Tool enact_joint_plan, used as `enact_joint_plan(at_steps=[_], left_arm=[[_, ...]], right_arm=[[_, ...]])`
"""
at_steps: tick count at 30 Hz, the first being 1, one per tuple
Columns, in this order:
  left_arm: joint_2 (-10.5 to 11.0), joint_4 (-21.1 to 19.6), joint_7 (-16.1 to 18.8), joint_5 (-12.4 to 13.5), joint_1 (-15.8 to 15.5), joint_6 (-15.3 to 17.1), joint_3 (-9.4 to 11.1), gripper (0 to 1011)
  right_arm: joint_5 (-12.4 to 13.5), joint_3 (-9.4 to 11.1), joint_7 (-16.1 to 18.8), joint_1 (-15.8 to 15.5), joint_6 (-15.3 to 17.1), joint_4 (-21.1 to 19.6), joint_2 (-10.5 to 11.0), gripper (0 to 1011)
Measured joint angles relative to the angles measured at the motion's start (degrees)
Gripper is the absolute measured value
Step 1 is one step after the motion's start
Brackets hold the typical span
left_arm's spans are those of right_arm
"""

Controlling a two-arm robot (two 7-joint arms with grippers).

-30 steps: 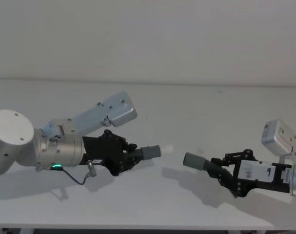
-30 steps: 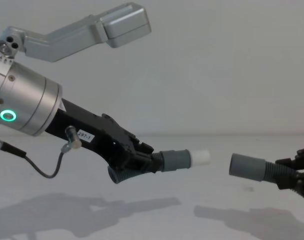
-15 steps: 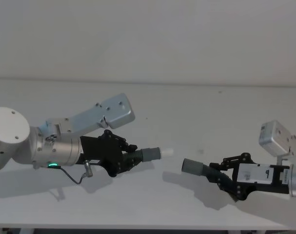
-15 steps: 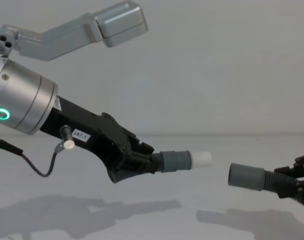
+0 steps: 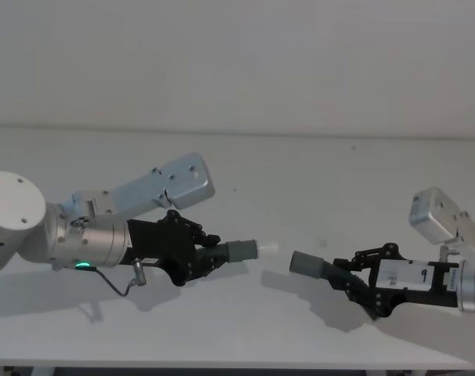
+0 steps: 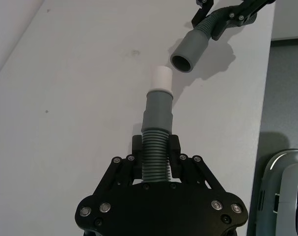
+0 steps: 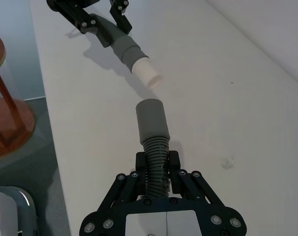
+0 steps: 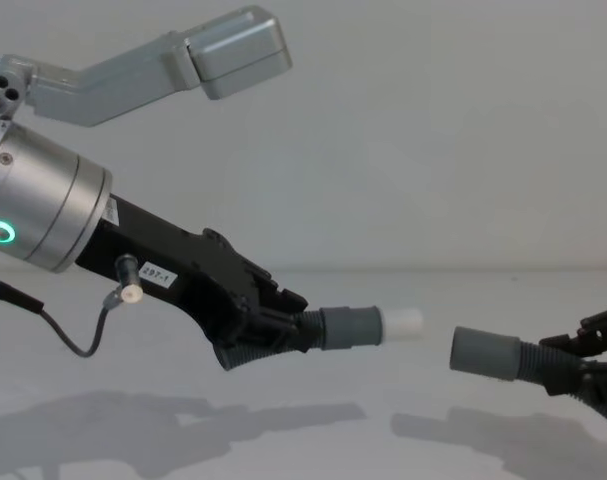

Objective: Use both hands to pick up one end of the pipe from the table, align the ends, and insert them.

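wall (image 5: pixel 237 55): plain white, at 12 o'clock | floor (image 6: pixel 286 98): grey | wooden stool (image 7: pixel 6 98): seen at 9 o'clock

The right gripper (image 5: pixel 354 283) now sits farther toward nine o'clock in the head view than a second ago, carrying its pipe piece (image 5: pixel 319 270) along. The open grey cuff (image 8: pixel 485 352) stands closer to the white tip (image 8: pixel 403 322) of the left piece, the gap between them narrower.
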Motion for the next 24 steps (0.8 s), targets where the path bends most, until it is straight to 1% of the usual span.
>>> enact_joint_plan(at_steps=[8, 24], left_arm=[[0.13, 0.48, -0.19, -0.39, -0.53, -0.39, 0.40, 301], [-0.07, 1.21, -0.21, -1.21, -1.30, -0.63, 1.11, 301]], right_arm=[[0.79, -0.52, 0.22, 0.90, 0.44, 1.18, -0.38, 273], [2.20, -1.24, 1.38, 1.96, 0.30, 2.63, -0.63, 273]])
